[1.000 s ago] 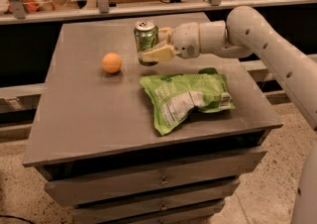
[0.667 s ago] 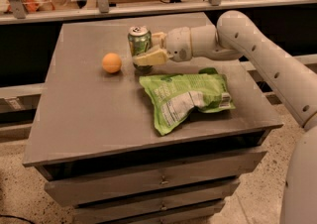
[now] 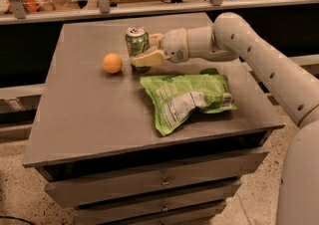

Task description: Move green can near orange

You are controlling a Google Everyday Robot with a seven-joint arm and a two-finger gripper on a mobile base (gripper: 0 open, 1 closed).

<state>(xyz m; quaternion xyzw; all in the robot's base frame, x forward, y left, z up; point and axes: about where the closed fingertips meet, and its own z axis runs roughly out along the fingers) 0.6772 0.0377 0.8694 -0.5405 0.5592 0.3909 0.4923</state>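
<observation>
The green can (image 3: pixel 136 43) stands upright on the grey cabinet top (image 3: pixel 89 109), a short way right of the orange (image 3: pixel 112 63). My gripper (image 3: pixel 144 50) reaches in from the right and is opening around the can, one finger (image 3: pixel 147 58) across its front and the other behind it. The can's lower part is hidden by the front finger. The orange lies free on the top, left of the can, with a small gap between them.
A flat crinkled green chip bag (image 3: pixel 187 98) lies right of centre, in front of my arm (image 3: pixel 249 55). The cabinet has drawers (image 3: pixel 159 181) below. A railing (image 3: pixel 149 7) runs behind the far edge.
My gripper has carried the green can leftwards across the top, closing the gap to the orange. The orange and chip bag have not moved.
</observation>
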